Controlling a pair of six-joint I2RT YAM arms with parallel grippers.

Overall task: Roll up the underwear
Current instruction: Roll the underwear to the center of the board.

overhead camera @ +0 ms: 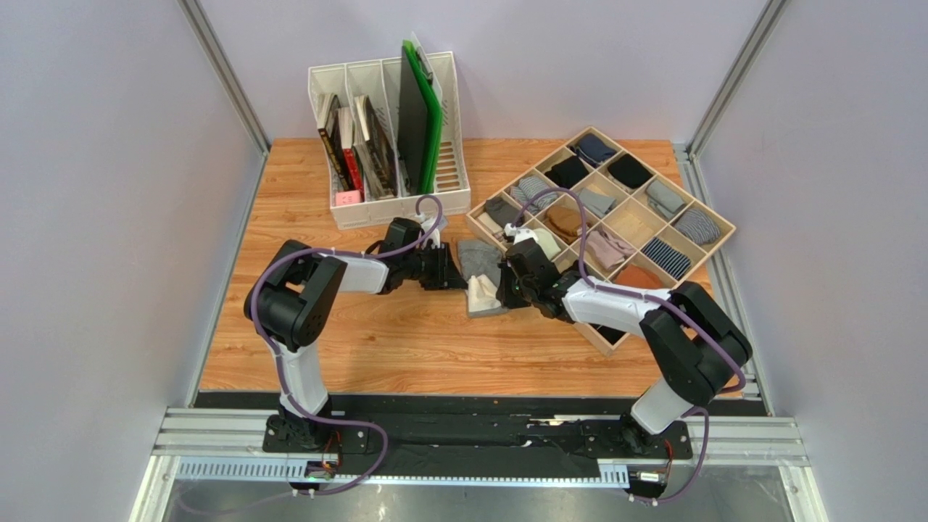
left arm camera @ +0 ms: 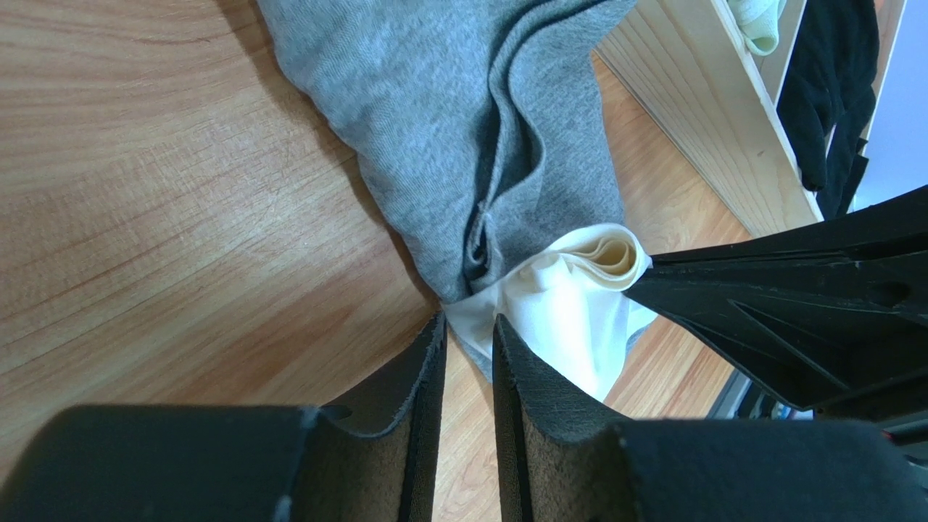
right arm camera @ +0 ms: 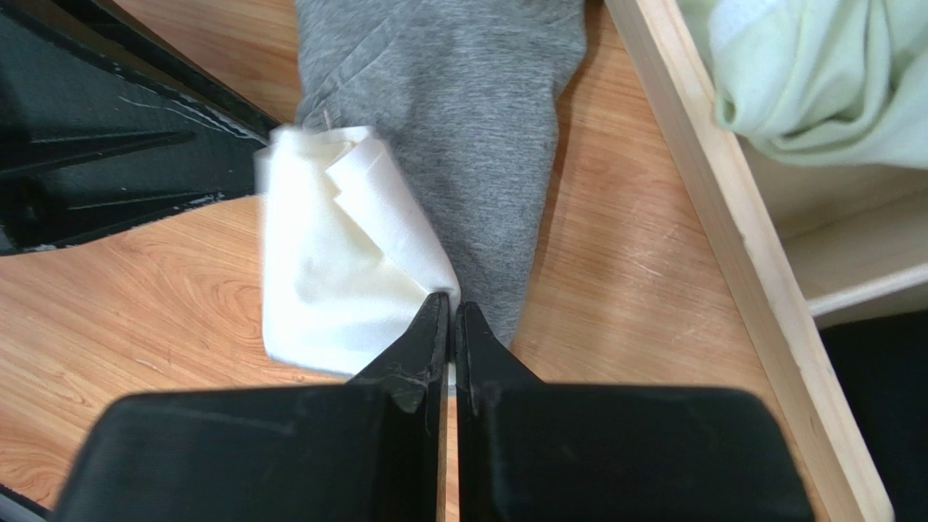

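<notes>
The heather-grey underwear (overhead camera: 476, 261) lies on the wooden table between the two grippers, its white waistband (overhead camera: 480, 291) at the near end, folded over on itself. In the left wrist view the grey cloth (left arm camera: 458, 131) narrows to a point at my left gripper (left arm camera: 468, 324), whose tips are slightly apart at the waistband's (left arm camera: 566, 315) corner, not yet closed on it. In the right wrist view my right gripper (right arm camera: 452, 308) is shut on the opposite side, where the folded waistband (right arm camera: 316, 272) meets the grey knit (right arm camera: 468, 131). From above, the left gripper (overhead camera: 463, 277) and right gripper (overhead camera: 503, 288) face each other across it.
A wooden divider tray (overhead camera: 713, 234) with small rolled bundles stands right of the underwear; its wall (right arm camera: 697, 196) is close to the right gripper and shows in the left wrist view (left arm camera: 697, 109). A white file rack (overhead camera: 381, 207) with books and boards stands behind.
</notes>
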